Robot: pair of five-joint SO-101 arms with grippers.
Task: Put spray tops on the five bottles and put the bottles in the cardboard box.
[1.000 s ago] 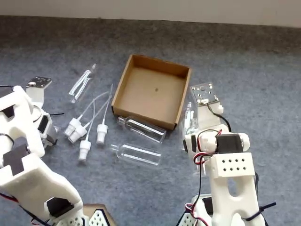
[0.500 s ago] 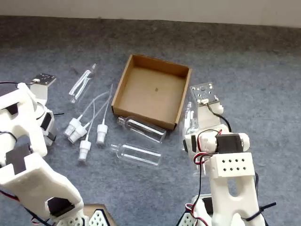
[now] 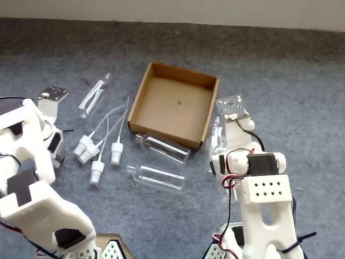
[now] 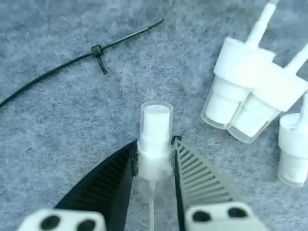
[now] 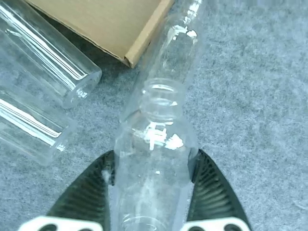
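Clear plastic sits between the fingers of my right tool (image 5: 155, 161): it pinches a bottle (image 5: 156, 130) with a bare, open, threaded neck, beside the cardboard box (image 3: 167, 108). A second bottle (image 5: 180, 38) lies just beyond it along the box wall. My left tool (image 4: 155, 144) is pressed onto a white spray top (image 4: 155, 125), nozzle end forward, its thin dip tube trailing back between the fingers. Four more spray tops (image 3: 99, 151) lie clustered on the grey counter (image 3: 280, 81), left of two lying bottles (image 3: 160, 162).
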